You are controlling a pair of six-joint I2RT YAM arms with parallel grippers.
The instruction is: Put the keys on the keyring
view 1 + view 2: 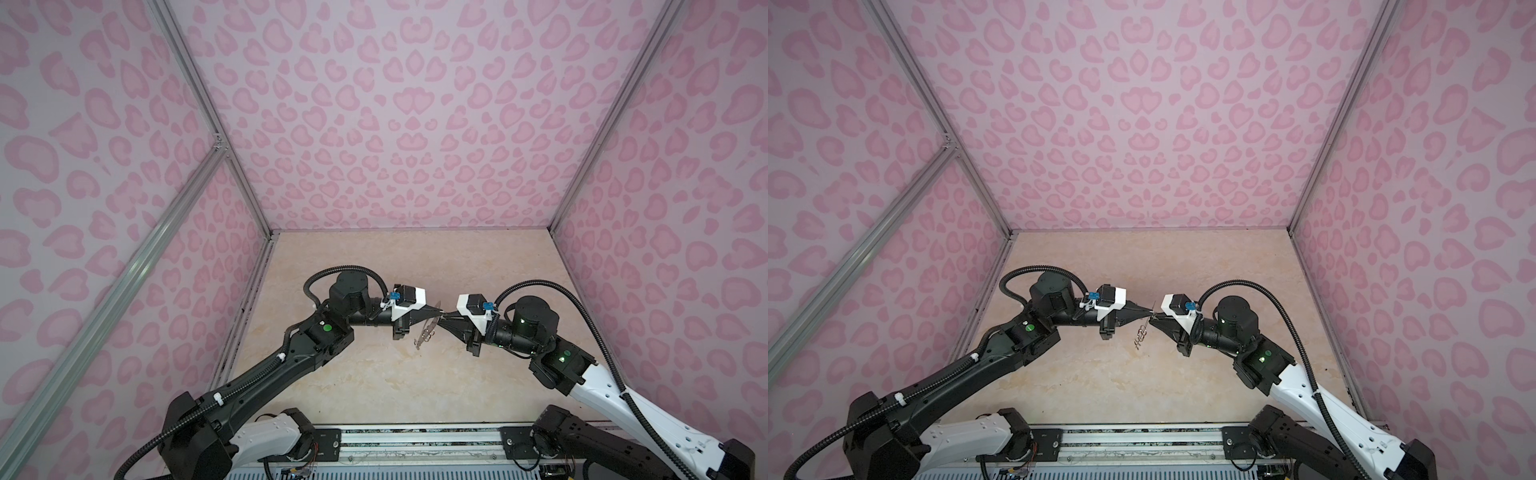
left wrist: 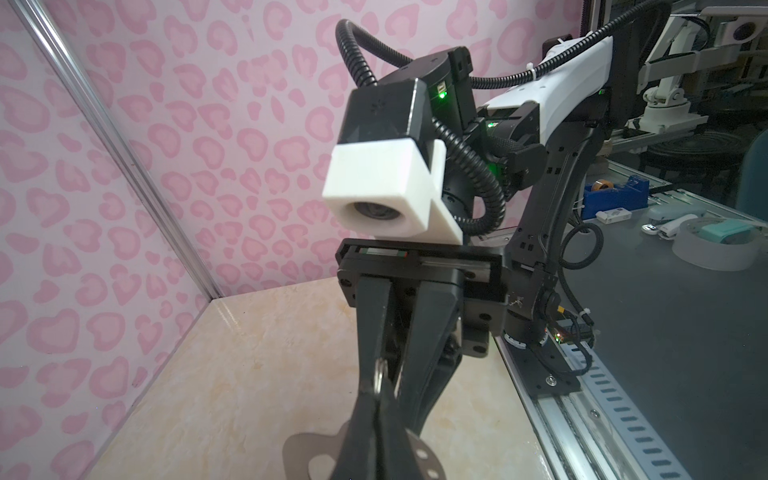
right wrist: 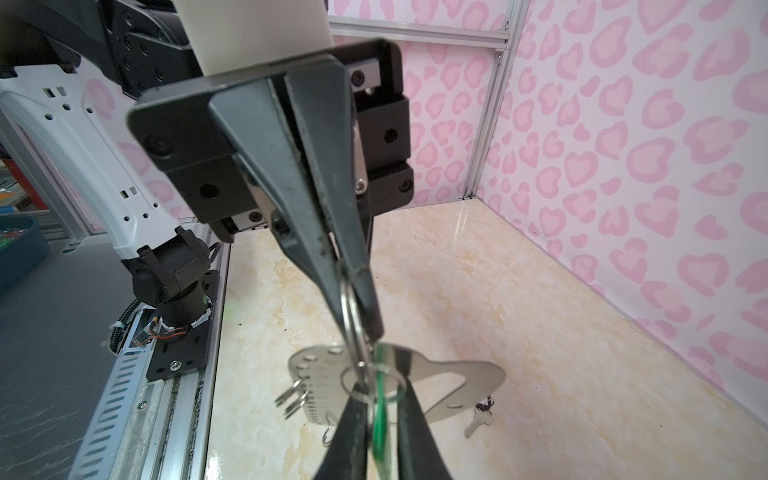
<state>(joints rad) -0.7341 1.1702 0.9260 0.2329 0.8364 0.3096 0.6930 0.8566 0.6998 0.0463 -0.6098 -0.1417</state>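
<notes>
Both grippers meet tip to tip above the middle of the marble table. My left gripper (image 1: pixel 436 311) (image 2: pixel 376 394) is shut on the keyring (image 1: pixel 428 330) (image 2: pixel 301 448), a flat grey plate held on edge off the table. In the right wrist view the keyring (image 3: pixel 457 378) shows its handle slot and small split rings (image 3: pixel 291 392) along one edge. My right gripper (image 1: pixel 441 319) (image 3: pixel 380 384) is closing on the green-tagged key; its green tag (image 3: pixel 379 432) stands edge-on between the fingers, right against the plate. The black-tagged key (image 3: pixel 477 420) lies on the table beyond the plate.
Pink patterned walls with aluminium posts (image 1: pixel 249 195) close in the left, back and right sides. A metal rail (image 1: pixel 415 436) carrying both arm bases runs along the front edge. Beyond the rail, a dark bench (image 2: pixel 665 332) holds tape rolls and small tools.
</notes>
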